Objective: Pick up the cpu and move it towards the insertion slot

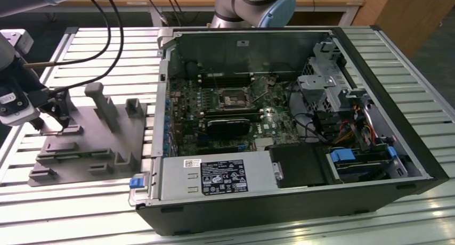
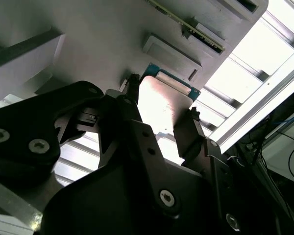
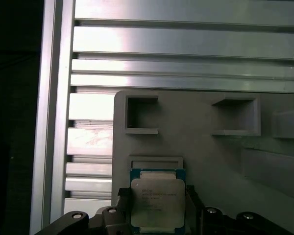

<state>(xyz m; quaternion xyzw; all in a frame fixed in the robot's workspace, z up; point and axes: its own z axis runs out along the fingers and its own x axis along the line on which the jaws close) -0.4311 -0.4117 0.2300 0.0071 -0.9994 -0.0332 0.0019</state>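
Fingers (image 2: 186, 134): two dark fingers are seen nearest in both wrist views, set hard against two opposite edges of the cpu (image 3: 158, 200). The chip is clamped between them and no gap is seen at either side.
Cpu: a small flat square chip is shown, with a silvery metal top and a thin coloured rim. Its top face is turned to the first wrist view.
Cpu position: the chip is held at the grey fixture plate (image 3: 210, 156), just beside a shallow square recess (image 3: 156, 161). Whether it is raised off the plate cannot be told.
Insertion slot (image 1: 233, 98): a small black socket with a silvery frame is set in the green circuit board (image 1: 186, 122) inside the open computer case (image 1: 249, 50). It is well apart from the fingers, towards the exterior view's right.
Counter (image 1: 64, 213): a slatted metal counter is seen, with plate and case rested on it side by side.
Handling: the chip is judged light, thin and stiff. The smooth metal top is likely slippery, and the underside contacts are judged fragile.
Where to hold: the two opposite rim edges, as gripped now, are judged the right place. The flat faces are best left untouched, and only a modest squeeze is called for.
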